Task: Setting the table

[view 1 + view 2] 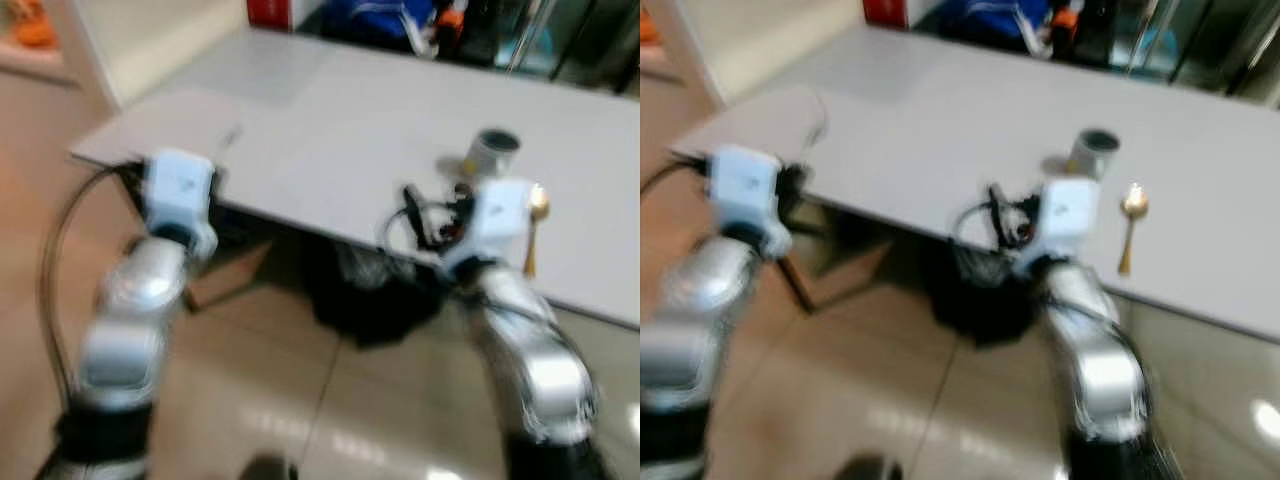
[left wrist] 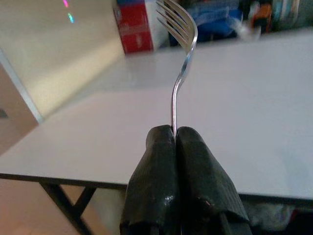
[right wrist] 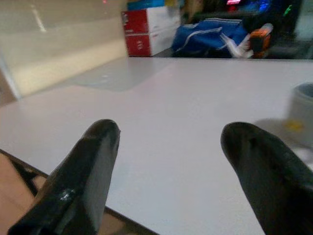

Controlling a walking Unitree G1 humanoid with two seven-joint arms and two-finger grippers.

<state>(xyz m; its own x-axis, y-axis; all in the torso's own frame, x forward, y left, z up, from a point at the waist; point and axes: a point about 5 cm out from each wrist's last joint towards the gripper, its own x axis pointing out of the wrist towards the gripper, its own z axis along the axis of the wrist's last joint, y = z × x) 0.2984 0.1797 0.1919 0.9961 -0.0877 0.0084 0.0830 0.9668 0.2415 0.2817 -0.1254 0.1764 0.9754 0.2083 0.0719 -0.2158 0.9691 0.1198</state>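
Observation:
A silver fork (image 2: 182, 58) stands tines-up in my left gripper (image 2: 175, 134), whose black fingers are shut on its handle at the near left corner of the white table (image 1: 330, 140). The left wrist housing (image 1: 178, 188) hangs at that table edge. My right gripper (image 3: 168, 142) is open and bare, held over the near table edge. A grey cup (image 1: 1095, 152) stands on the table just beyond the right wrist housing (image 1: 1068, 212). To the right of that wrist lies a gold spoon (image 1: 1130, 228), lengthwise toward me.
Beyond the table's far edge sit a red and white box (image 3: 146, 29) and a blue bag (image 3: 208, 35). A dark bundle (image 1: 370, 300) lies under the table on the tiled floor. A beige wall (image 2: 58, 54) runs along the left.

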